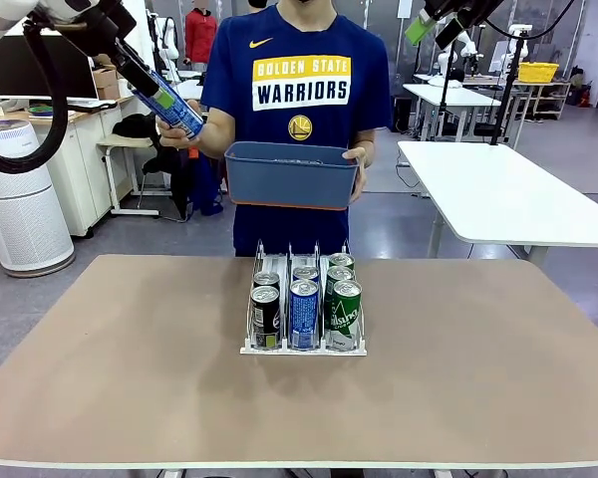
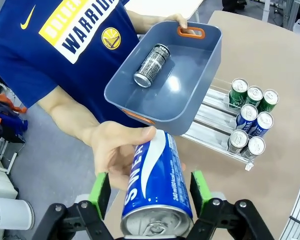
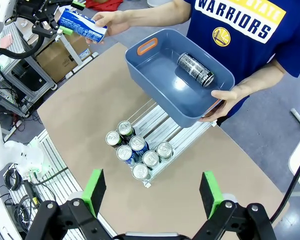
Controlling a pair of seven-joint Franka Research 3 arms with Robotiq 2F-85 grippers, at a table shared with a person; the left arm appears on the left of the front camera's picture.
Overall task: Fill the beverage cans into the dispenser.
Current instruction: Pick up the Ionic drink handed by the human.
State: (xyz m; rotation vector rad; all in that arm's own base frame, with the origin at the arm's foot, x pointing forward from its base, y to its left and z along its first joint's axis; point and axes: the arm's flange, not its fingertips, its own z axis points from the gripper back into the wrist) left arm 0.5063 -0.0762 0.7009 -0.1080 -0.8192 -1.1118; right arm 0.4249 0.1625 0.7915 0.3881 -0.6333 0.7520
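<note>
My left gripper [image 1: 145,80] is raised at the far left, still open around a blue beverage can [image 1: 169,105]. In the left wrist view the green pads [image 2: 100,192] flank that can [image 2: 157,180], and a person's hand [image 2: 115,150] grasps its far end. The dispenser [image 1: 249,349] stands mid-table with several green, blue and black cans [image 1: 303,309] in its three lanes. The person's other hand holds a blue-grey tub [image 1: 291,174] above the dispenser's far end, with one black can [image 2: 152,65] lying inside. My right gripper [image 3: 152,192] hovers high above the table, open, nothing between its fingers.
The person stands at the table's far edge, behind the dispenser [image 3: 157,125]. Bare brown tabletop [image 1: 458,378] spreads on both sides of the rack. A white table [image 1: 508,189] stands beyond at the right, a white air purifier [image 1: 20,199] at the left.
</note>
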